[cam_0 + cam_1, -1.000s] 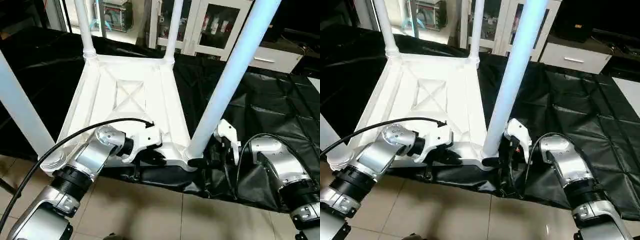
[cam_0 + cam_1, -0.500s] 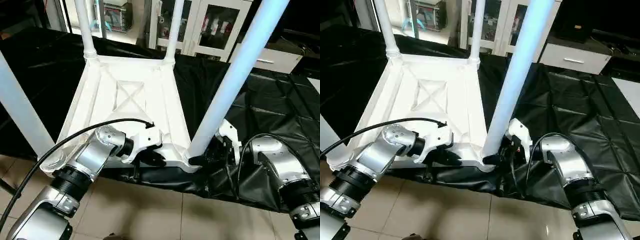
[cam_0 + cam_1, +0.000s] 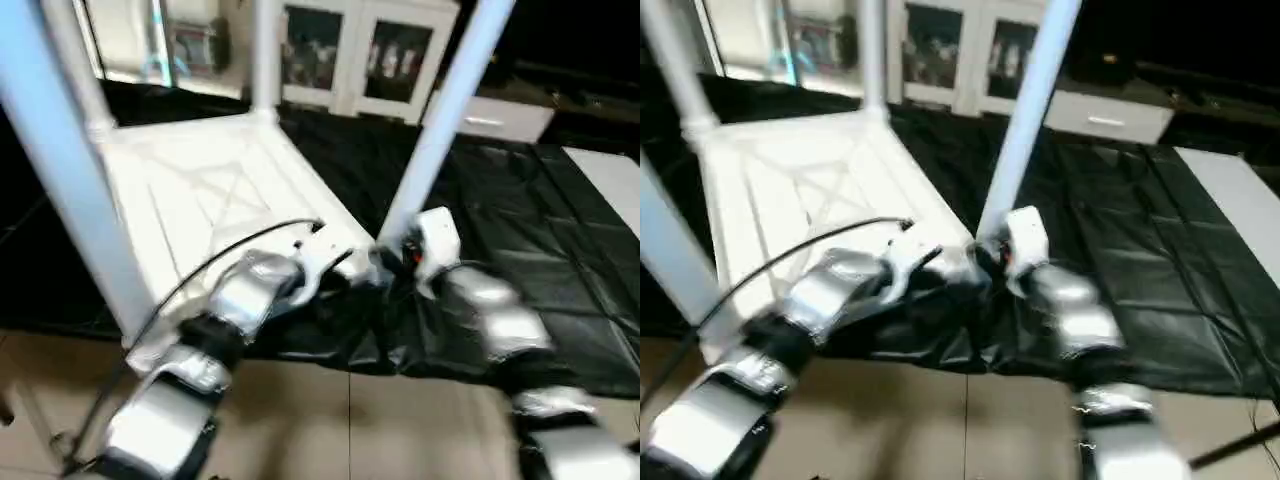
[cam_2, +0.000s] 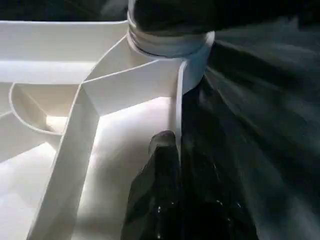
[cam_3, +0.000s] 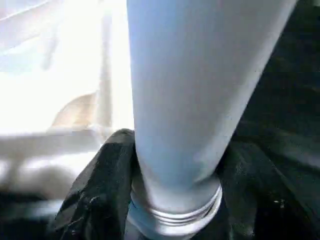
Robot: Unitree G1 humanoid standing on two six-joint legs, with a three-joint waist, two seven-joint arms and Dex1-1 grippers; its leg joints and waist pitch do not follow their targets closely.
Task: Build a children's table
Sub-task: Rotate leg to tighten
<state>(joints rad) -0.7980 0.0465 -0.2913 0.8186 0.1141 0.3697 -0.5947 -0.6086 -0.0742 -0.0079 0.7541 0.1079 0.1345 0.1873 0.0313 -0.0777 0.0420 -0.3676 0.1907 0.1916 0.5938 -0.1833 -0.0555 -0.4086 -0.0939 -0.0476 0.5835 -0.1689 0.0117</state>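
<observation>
Upturned tabletop (image 3: 200, 190) lying ribs-up on black sheet (image 3: 520, 200) over the surface, near edge toward the robot. Four legs standing up from the corner sockets. Near-right leg (image 3: 445, 110) rising steeply from its socket (image 4: 170, 45), long axis close to upright, leaning slightly away.

Right tool (image 5: 170, 165) set around that leg's base, one black finger on either side, apparently gripping it just above the threaded collar. Nearer arm for this leg: right.

Left tool (image 4: 167, 165) closed narrow, pinching the tabletop's near rim just beside the same socket, bracing the corner.

Judgement: leg to be turned or pressed home along its own axis.
</observation>
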